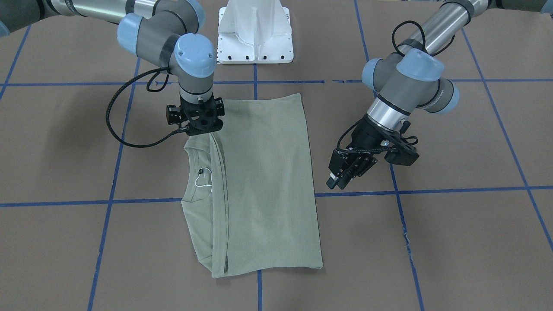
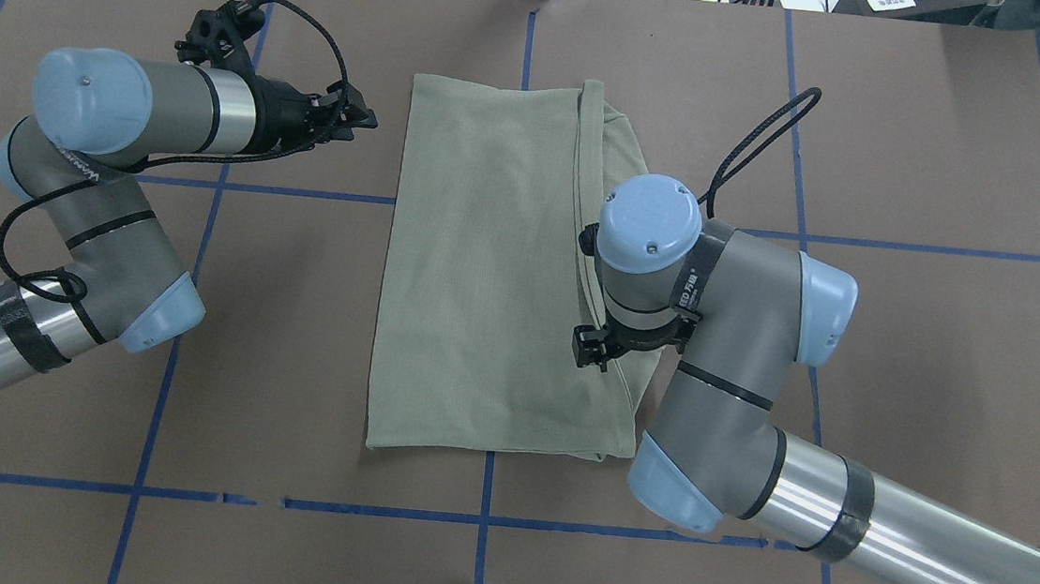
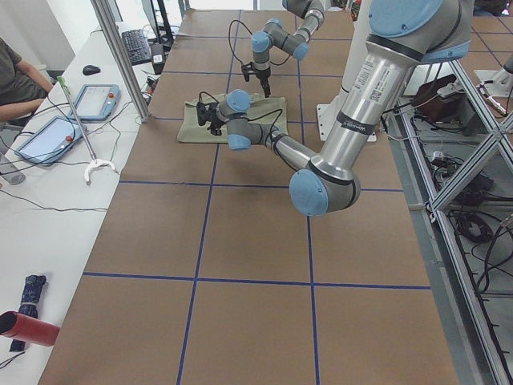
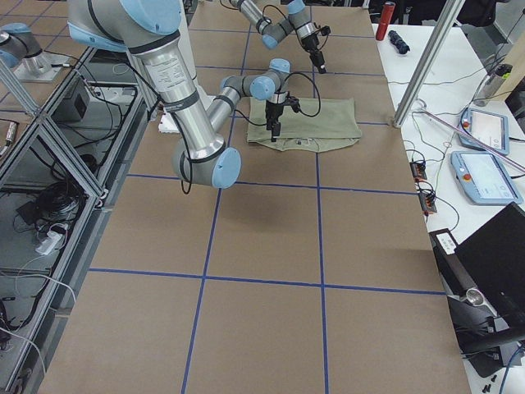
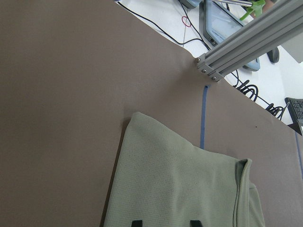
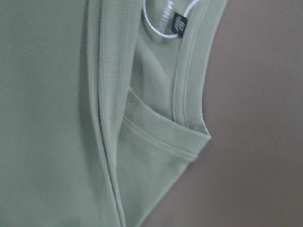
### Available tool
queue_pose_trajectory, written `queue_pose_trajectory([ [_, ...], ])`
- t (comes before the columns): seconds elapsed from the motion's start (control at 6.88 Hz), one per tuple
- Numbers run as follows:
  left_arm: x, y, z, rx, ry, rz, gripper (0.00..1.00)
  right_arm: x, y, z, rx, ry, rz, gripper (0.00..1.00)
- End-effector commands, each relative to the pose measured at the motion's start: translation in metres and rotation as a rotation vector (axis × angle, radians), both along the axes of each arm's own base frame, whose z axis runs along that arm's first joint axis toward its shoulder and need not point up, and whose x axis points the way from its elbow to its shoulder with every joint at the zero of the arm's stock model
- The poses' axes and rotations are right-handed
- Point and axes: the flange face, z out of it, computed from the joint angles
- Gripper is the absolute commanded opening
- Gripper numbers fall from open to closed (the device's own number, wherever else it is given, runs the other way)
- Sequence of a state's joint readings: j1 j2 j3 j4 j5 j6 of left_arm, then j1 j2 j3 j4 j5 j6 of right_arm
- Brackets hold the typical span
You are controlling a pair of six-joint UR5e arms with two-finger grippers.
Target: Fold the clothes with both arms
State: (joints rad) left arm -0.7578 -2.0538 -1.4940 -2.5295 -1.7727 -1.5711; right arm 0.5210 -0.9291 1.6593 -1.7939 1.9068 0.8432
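Shirt (image 1: 263, 181) lies folded lengthwise in the middle of the surface (image 1: 453, 242), across the centre line, its short ends facing the robot's edge and the operators' edge. One side is laid over the body, and the neck opening shows along the side nearer the right arm.

The surface is brown paper marked into squares by blue tape (image 1: 432, 190). A white pedestal (image 1: 255, 34) stands at the robot's edge. Past the operators' edge runs a white bench (image 3: 48, 208) with two touch pendants (image 4: 484, 130), a keyboard (image 3: 138, 46), cables and a red cylinder (image 3: 24, 327); a person's sleeve (image 3: 14, 72) shows there. Aluminium posts (image 3: 120, 56) rise at that edge, and framing fills the robot's side.

The black neck label (image 6: 179, 24) carries pale marks too blurred to read, and a white string loop (image 6: 156, 28) hangs by it. Lettering (image 2: 692, 284) on the arm joints is too small to read.

The left gripper (image 1: 339, 179) hangs over bare surface near the shirt's left side, apart from it; its fingertips (image 5: 137, 222) stand spread with nothing between them. The right gripper (image 1: 202, 124) points down over the shirt near its robot-side end, beside the fold line. Its fingers are wide apart but hidden, so I cannot tell whether they are touching the cloth.
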Motion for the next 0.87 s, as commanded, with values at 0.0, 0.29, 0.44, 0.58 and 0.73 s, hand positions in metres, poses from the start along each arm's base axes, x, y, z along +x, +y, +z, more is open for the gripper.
queue_pose_trajectory([
  [0.0, -0.001, 0.001, 0.001, -0.001, 0.001, 0.002, 0.44, -0.02, -0.029, -0.011, 0.009, -0.024, 0.02, 0.99],
  [0.29, -0.001, 0.002, 0.002, -0.002, 0.0, 0.002, 0.44, -0.029, -0.035, 0.003, -0.011, 0.009, 0.022, 0.99],
  [0.44, -0.001, 0.001, 0.005, -0.006, -0.004, 0.002, 0.45, -0.031, -0.036, 0.009, -0.017, 0.02, 0.02, 0.99],
  [0.58, -0.001, 0.002, 0.005, -0.005, -0.003, 0.002, 0.45, -0.026, -0.041, 0.014, -0.023, 0.03, 0.024, 0.99],
  [0.73, -0.001, 0.002, 0.006, -0.007, -0.006, 0.002, 0.45, -0.01, -0.056, 0.024, -0.033, 0.04, 0.044, 0.99],
])
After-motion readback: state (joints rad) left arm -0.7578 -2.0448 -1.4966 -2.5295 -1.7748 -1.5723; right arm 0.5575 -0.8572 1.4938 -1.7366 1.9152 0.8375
